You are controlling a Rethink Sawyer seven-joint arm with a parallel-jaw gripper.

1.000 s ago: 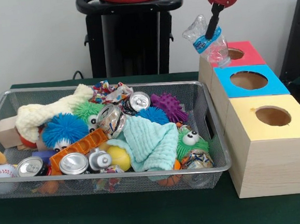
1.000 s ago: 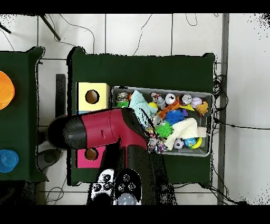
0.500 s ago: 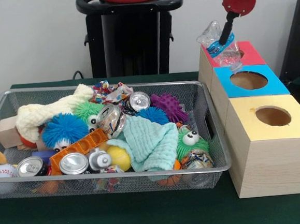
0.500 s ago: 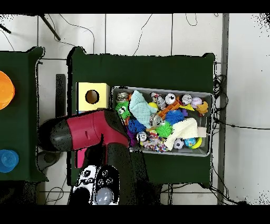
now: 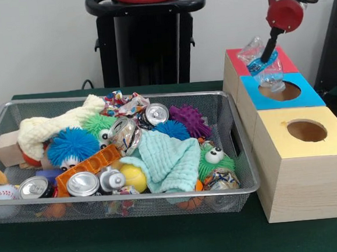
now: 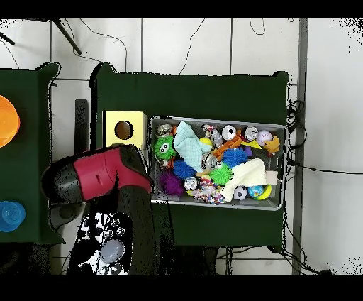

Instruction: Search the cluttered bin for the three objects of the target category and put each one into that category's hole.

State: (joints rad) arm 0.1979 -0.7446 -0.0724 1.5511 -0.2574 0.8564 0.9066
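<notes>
Pincer (image 5: 266, 53) clamped on crumpled plastic bottle (image 5: 263, 66), held tilted over blue box hole (image 5: 280, 91); bottle may be caught on rim

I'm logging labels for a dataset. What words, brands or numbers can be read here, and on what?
None can be read.
Plastic bottle in the gripper: blue label band, print too blurred.
Orange block in the bin: raised marks, not legible.
Cans: printed sides too small to read.
</notes>
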